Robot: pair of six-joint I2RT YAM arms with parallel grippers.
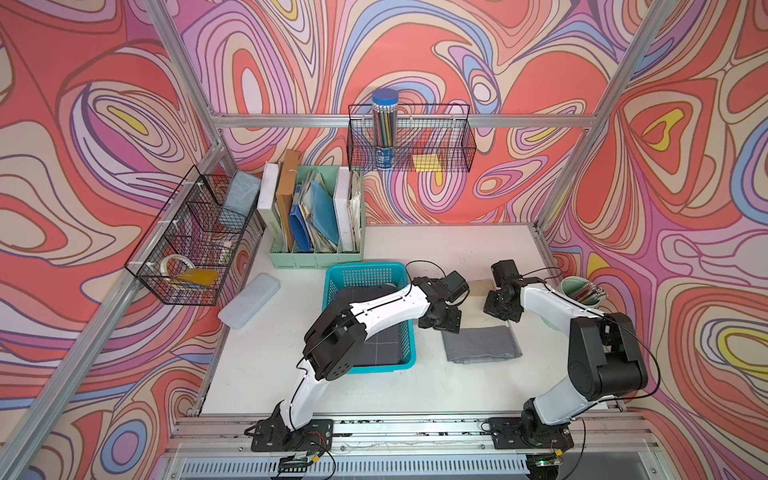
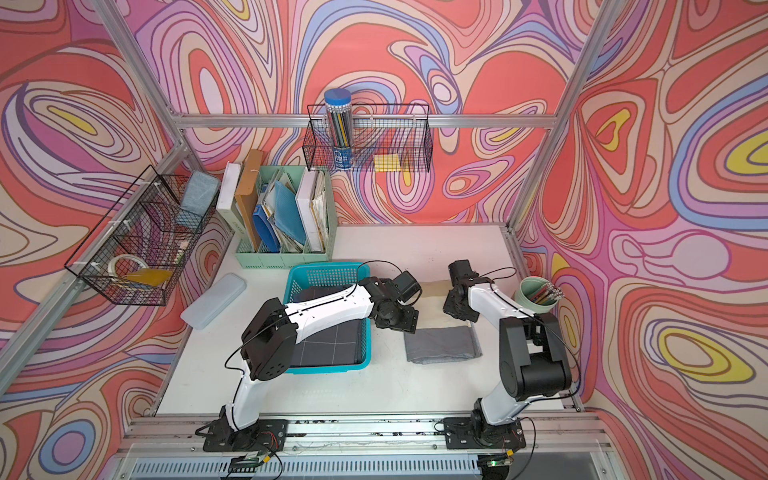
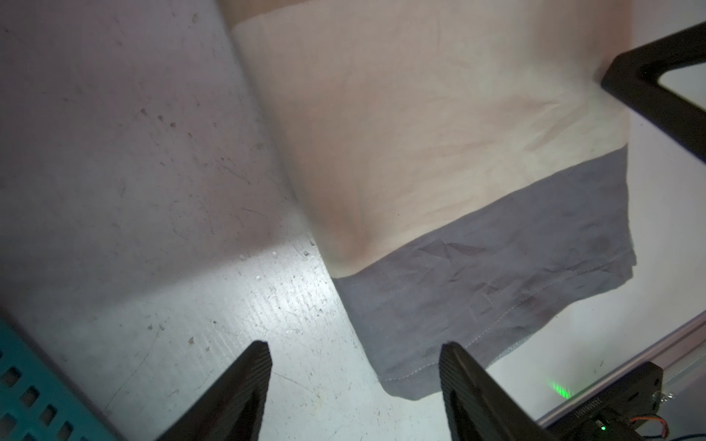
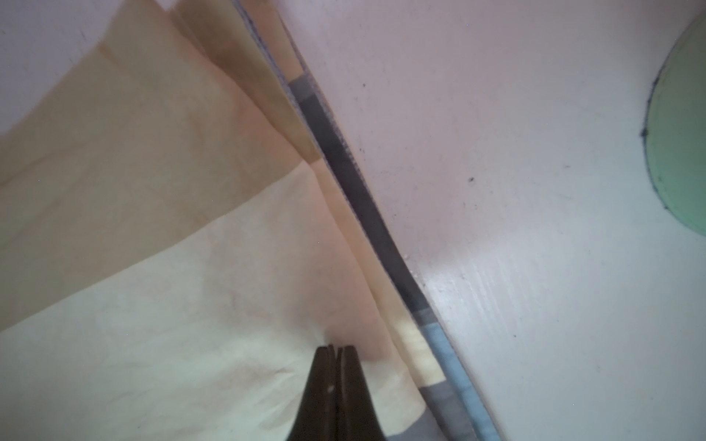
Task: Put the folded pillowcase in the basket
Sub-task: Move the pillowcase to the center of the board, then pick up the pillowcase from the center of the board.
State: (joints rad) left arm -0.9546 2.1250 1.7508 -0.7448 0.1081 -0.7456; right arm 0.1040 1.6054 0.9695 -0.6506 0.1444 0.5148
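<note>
The folded pillowcase [image 1: 482,344] [image 2: 442,344], cream with a grey end, lies flat on the white table just right of the turquoise basket [image 1: 365,268] [image 2: 328,270]. My left gripper [image 1: 440,322] [image 3: 355,382] hangs open between basket and cloth. Its fingers straddle bare table and the grey corner [image 3: 477,290]. My right gripper [image 1: 500,307] [image 4: 336,355] is shut, its tips down on the cream part [image 4: 172,324]. No cloth shows between its jaws. A corner of the basket [image 3: 30,397] shows in the left wrist view.
A dark grid-lined cloth [image 1: 378,345] lies in the basket under my left arm. A green pencil cup [image 1: 579,291] [image 4: 684,145] stands right of the pillowcase. A clear plastic case [image 1: 249,301], a mint-green file organiser [image 1: 316,216] and black wire baskets [image 1: 187,245] sit left and behind.
</note>
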